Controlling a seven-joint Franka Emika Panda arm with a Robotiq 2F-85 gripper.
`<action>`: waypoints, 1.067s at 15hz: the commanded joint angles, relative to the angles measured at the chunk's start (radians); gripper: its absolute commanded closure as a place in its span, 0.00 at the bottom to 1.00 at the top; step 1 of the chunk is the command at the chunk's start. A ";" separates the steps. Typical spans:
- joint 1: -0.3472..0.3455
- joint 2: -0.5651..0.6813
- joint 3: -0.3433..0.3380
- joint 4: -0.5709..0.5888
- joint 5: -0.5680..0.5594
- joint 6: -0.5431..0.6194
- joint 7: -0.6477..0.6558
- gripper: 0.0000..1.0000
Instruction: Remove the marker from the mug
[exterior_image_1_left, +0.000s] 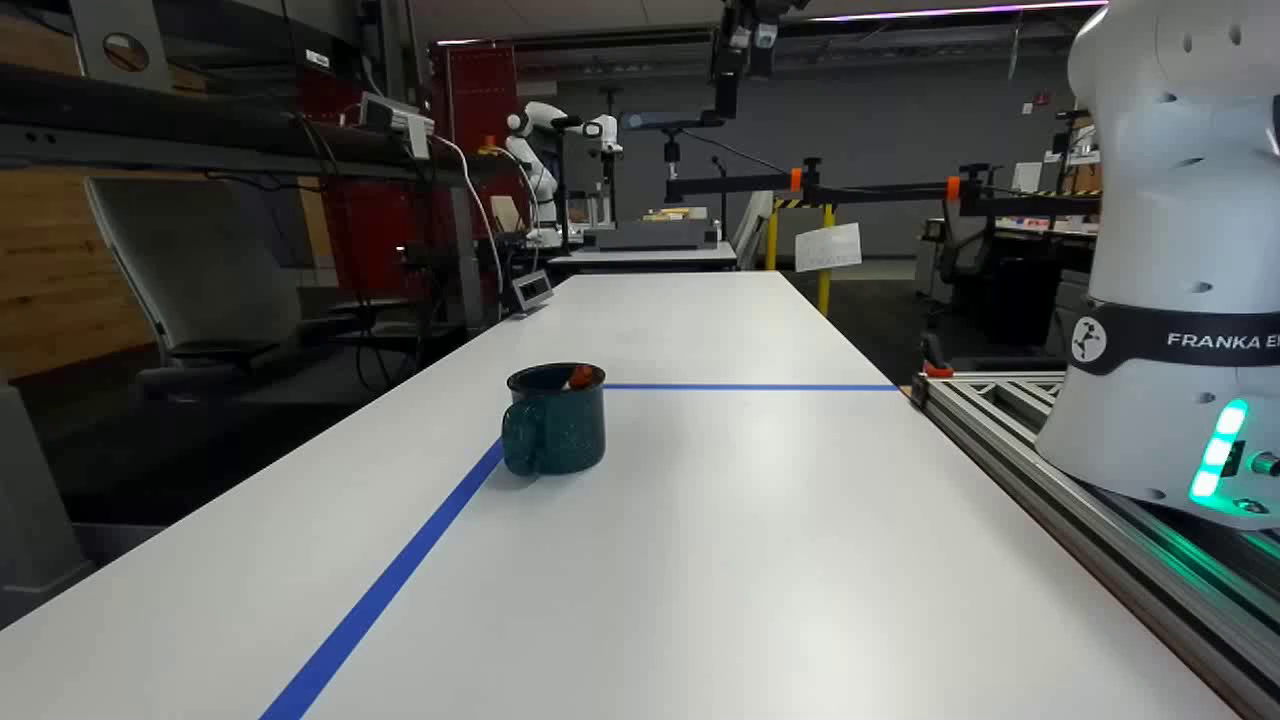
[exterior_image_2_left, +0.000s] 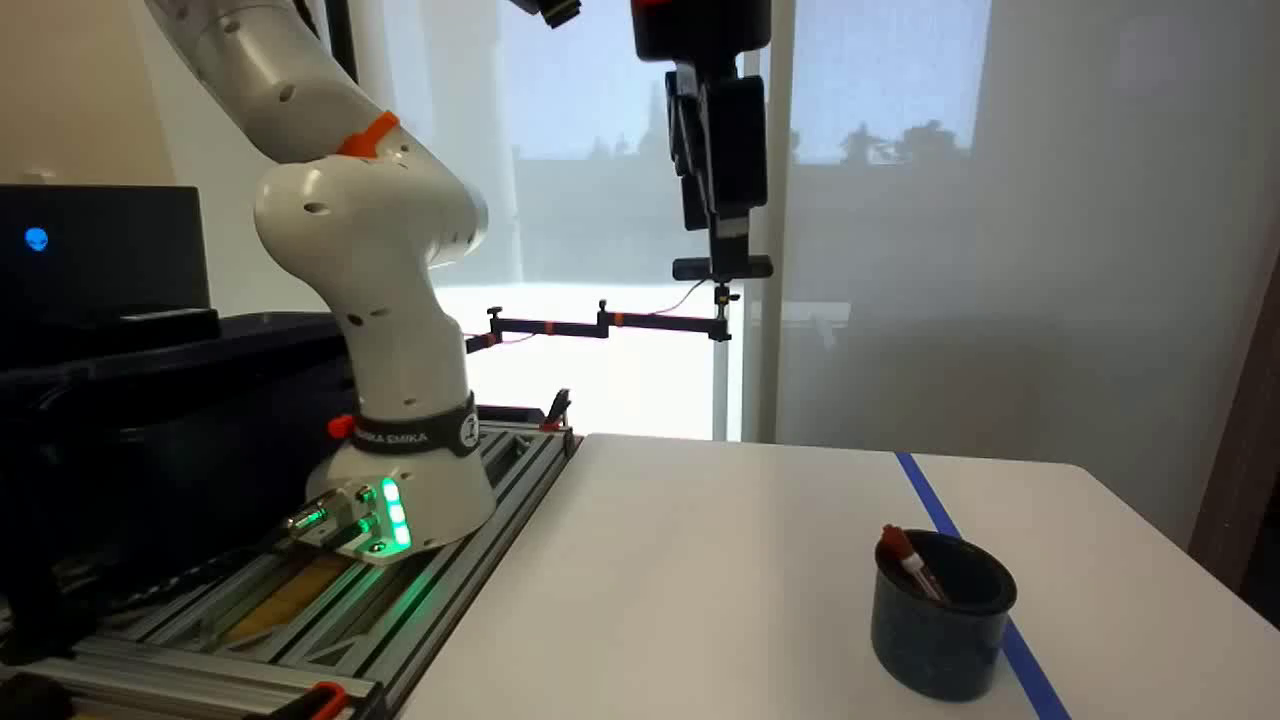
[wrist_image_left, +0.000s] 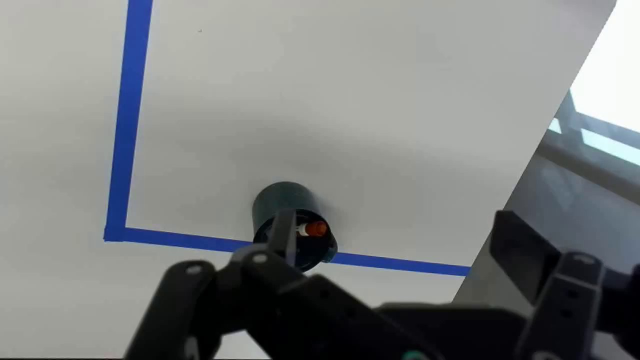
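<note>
The dark teal mug (exterior_image_1_left: 555, 435) stands upright on the white table; it also shows in an exterior view (exterior_image_2_left: 940, 650) and in the wrist view (wrist_image_left: 281, 199). The marker (exterior_image_2_left: 912, 562) leans inside the mug, its reddish end at the rim; that end shows in an exterior view (exterior_image_1_left: 580, 376) and in the wrist view (wrist_image_left: 315, 229). Its lower part is hidden in the mug. My gripper (wrist_image_left: 395, 225) is open and empty, its fingers wide apart. It hangs high above the table in both exterior views (exterior_image_2_left: 714, 205) (exterior_image_1_left: 742, 85). In the wrist view, the left finger overlaps the mug.
Blue tape lines (exterior_image_1_left: 400, 560) run on the white table (exterior_image_1_left: 760, 560), one passing by the mug. A camera (exterior_image_2_left: 722, 268) on a black arm mount stands beyond the table. The metal rail frame (exterior_image_2_left: 520, 540) borders the table by the robot base. A small grey device (exterior_image_1_left: 532, 290) sits at the table's far edge.
</note>
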 joint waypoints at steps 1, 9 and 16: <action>-0.031 0.010 0.026 0.001 0.019 -0.001 -0.018 0.00; -0.031 0.010 0.026 0.001 0.019 -0.001 -0.018 0.00; -0.044 0.181 0.093 -0.014 0.086 0.152 0.185 0.00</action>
